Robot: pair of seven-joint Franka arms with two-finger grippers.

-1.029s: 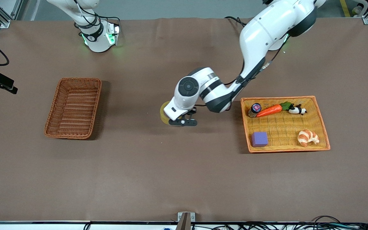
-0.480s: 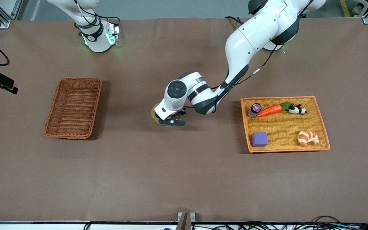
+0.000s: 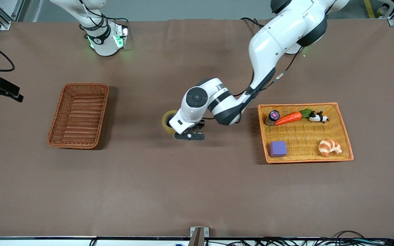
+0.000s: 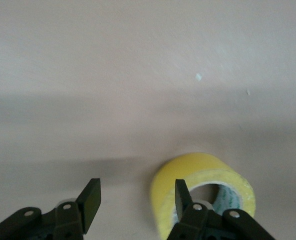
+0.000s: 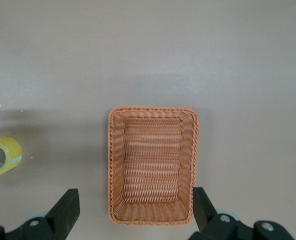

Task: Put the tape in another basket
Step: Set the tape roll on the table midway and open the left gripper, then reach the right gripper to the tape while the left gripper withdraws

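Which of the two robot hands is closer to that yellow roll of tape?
The left. The left gripper is right beside the tape on the table, fingers open and off it. The right gripper hangs open over the basket, well away.

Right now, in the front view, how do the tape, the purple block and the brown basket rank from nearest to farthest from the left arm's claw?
1. The tape, right beside the open left claw, mid-table.
2. The purple block, in the orange tray.
3. The brown basket, toward the right arm's end.
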